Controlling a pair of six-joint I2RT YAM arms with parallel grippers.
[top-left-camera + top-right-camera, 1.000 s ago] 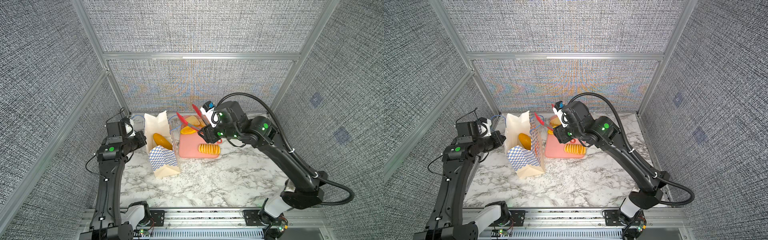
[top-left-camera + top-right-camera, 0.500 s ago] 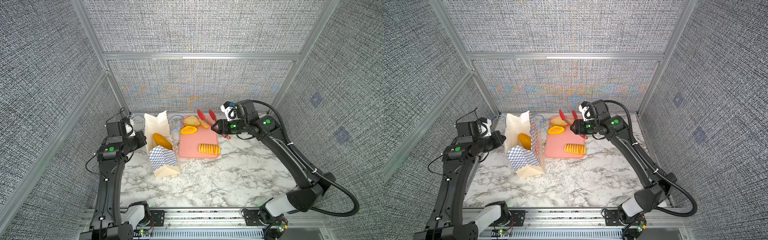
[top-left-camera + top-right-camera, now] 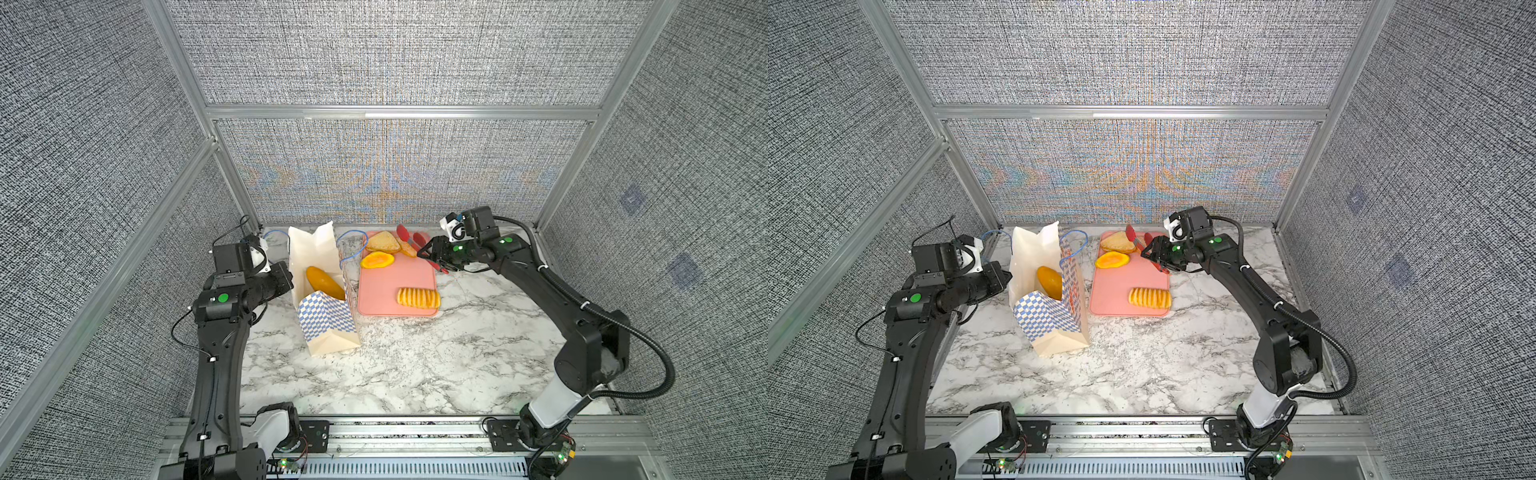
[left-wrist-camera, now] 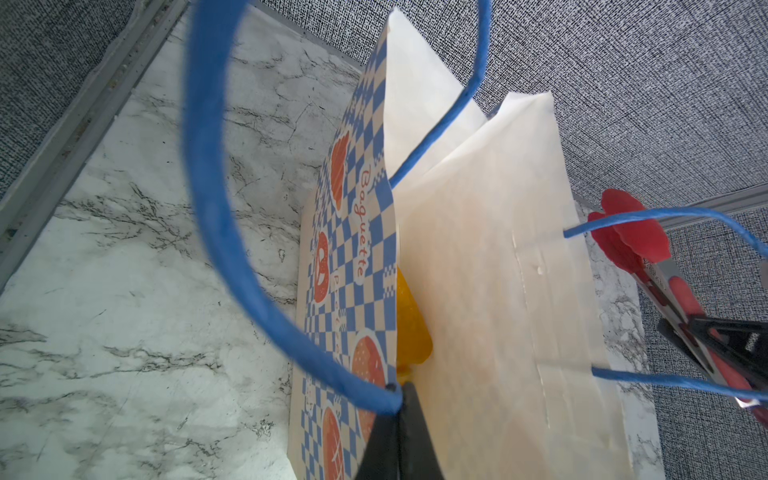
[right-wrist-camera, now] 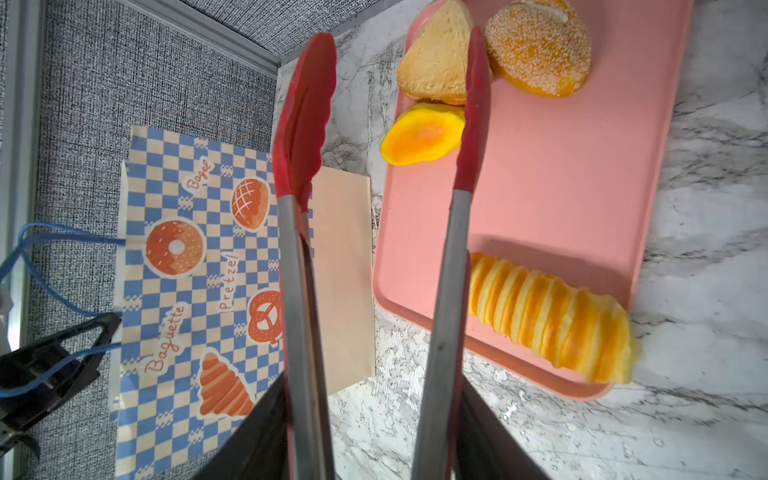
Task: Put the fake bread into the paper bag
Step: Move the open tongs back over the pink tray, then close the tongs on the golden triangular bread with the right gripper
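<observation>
2 high views over table (image 3: 415, 365); 2 close wrist views, both with paper bag (image 4: 478, 291).

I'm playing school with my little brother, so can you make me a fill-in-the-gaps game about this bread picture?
The right gripper holds the red ____.
The tray under the bread is coloured ____.
One long loaf already sits inside the paper ____.
Missing words: tongs; pink; bag.
</observation>
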